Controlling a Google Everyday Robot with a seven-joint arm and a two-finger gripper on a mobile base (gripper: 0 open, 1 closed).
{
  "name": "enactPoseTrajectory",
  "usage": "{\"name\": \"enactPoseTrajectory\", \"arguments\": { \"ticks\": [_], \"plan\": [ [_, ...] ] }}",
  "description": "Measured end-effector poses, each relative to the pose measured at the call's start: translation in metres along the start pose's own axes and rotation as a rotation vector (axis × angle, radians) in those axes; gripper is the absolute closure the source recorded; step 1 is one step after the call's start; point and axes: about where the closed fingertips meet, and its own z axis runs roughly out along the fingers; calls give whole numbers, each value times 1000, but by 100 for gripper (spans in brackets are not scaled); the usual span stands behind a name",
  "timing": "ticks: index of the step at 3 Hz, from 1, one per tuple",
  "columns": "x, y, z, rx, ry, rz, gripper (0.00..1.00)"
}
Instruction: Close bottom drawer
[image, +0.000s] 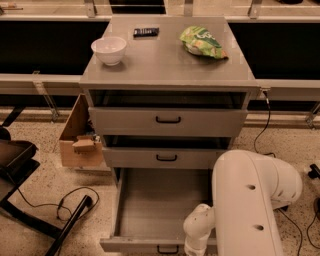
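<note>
The bottom drawer (160, 210) of the grey metal cabinet (167, 65) is pulled far out, and its deep grey tray looks empty. Its plain front with a small black handle (167, 249) lies at the bottom edge of the camera view. The two upper drawers (167, 121) are nearly shut. My white arm (250, 205) comes in from the lower right. Its wrist (197, 235) hangs over the drawer's front right corner. My gripper is below the picture's edge, out of view.
On the cabinet top are a white bowl (109, 50), a small black object (146, 32) and a green snack bag (202, 42). A cardboard box (77, 137) stands left of the cabinet. A black chair base (25, 200) and cables (75, 197) lie on the floor at the left.
</note>
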Motion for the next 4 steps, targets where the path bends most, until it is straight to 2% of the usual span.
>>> {"name": "enactPoseTrajectory", "arguments": {
  "ticks": [1,2,3,4],
  "plan": [
    [0,-28,17,9,-28,-29,63],
    [-4,-49,21,56,-90,-94,94],
    [-4,-51,21,62,-99,-99,100],
    [-9,-57,20,79,-118,-118,100]
  ]
}}
